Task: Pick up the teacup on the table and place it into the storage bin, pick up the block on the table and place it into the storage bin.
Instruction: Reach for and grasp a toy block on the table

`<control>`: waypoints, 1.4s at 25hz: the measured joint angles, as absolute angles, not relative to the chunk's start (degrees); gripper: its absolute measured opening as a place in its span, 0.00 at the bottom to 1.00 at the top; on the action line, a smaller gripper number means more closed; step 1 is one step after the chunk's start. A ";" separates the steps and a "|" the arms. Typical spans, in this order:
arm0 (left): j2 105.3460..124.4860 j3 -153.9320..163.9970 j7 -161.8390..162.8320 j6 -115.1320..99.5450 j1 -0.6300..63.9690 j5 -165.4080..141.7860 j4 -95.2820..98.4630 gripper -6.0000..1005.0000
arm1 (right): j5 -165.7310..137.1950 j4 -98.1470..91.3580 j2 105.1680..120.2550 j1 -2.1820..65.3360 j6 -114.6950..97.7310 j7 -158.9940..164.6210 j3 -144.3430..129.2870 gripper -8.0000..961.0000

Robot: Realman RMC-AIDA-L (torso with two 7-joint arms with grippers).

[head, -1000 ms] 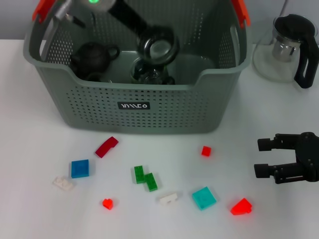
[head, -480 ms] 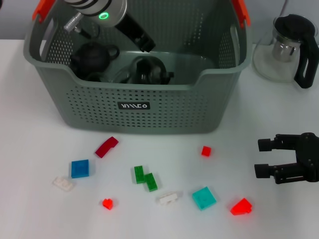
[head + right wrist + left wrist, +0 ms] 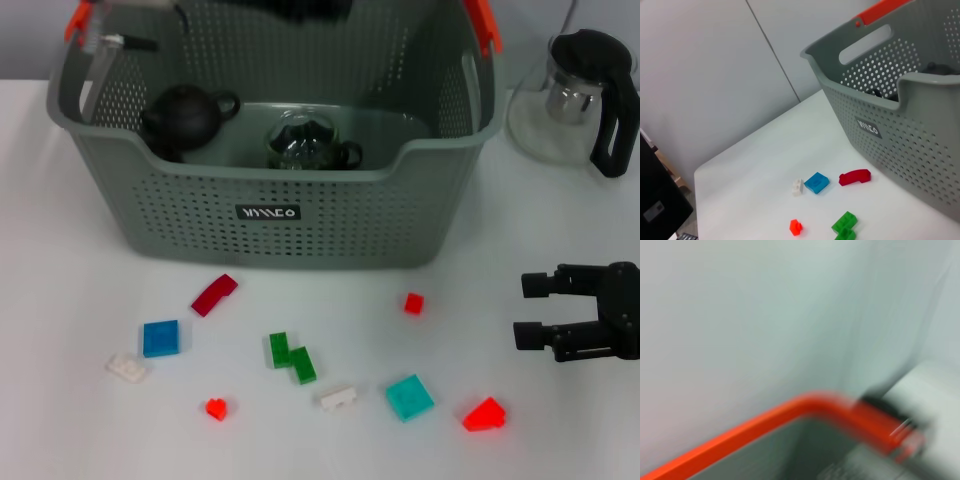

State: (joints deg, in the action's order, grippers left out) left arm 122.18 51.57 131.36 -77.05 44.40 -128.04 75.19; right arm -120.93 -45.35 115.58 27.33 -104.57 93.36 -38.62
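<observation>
Since half a second earlier, the left arm has risen out of the storage bin [image 3: 270, 215] and now shows only as a dark shape [image 3: 300, 8] at the top edge of the head view; whether its fingers are open or closed cannot be told. White tabletop [image 3: 60, 430] fills the frame. At upper centre stands the grey perforated plastic bin with orange-red handle pieces [image 3: 483, 22] and a small black label [image 3: 268, 212]. Inside it sit a dark rounded teapot [image 3: 185, 115] at left and a clear glass teacup [image 3: 305, 140] at centre. A glass pot with black handle [image 3: 575, 95] stands at upper right. The right gripper [image 3: 531, 310], black, rests at the right edge, its fingers apart and holding nothing. Small plastic blocks lie scattered below the bin: a teal square [image 3: 409, 397], a green stepped piece [image 3: 292, 357], a blue square [image 3: 160, 338], a curved dark red piece [image 3: 214, 295].
</observation>
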 joint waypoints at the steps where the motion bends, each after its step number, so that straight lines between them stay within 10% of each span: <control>1: 121.45 48.91 129.19 -79.95 43.17 -119.72 74.16 0.50 | -120.89 -45.35 115.62 27.35 -104.58 93.31 -38.62 0.95; 9: 113.99 30.90 111.27 -109.19 38.87 -78.60 42.00 0.50 | -120.67 -45.35 115.75 27.80 -104.65 93.10 -38.36 0.95; 35: 119.30 32.82 76.61 -106.97 24.91 -129.89 58.43 0.50 | -120.73 -45.35 116.15 27.88 -104.88 93.43 -36.87 0.95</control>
